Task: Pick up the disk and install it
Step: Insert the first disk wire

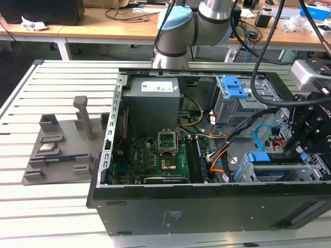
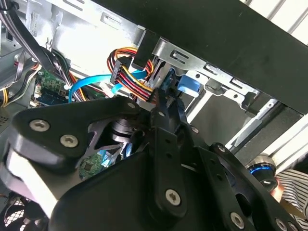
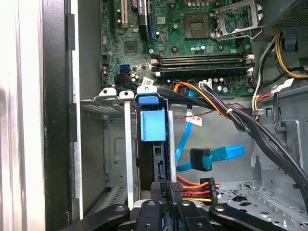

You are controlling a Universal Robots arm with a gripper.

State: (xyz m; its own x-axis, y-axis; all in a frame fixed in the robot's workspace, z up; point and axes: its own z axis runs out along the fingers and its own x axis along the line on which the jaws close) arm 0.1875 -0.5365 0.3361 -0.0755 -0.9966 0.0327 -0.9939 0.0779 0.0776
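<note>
The gripper [image 3: 168,204] is seen in the first wrist view with its jaws drawn close together over the rear edge of the disk [image 3: 155,159]. Whether that edge is actually clamped cannot be told. The disk stands on edge inside the drive bay [image 3: 126,144], in the corner of the computer case [image 1: 207,206] on the exterior view's right. The blue frame tab [image 3: 153,124] of the disk is presented at the bay mouth. This position is judged to be that of a seated or nearly seated drive. The power connector [image 3: 195,190], with red, orange and yellow leads, lies just beside the fingertips. The blue data cable [image 3: 216,156] hangs loose near it, apart from the disk. Both are judged to have been left free for access. White tags are carried by the cables, but their print cannot be read. The same holds for the sticker on the power supply [image 1: 154,95].
</note>
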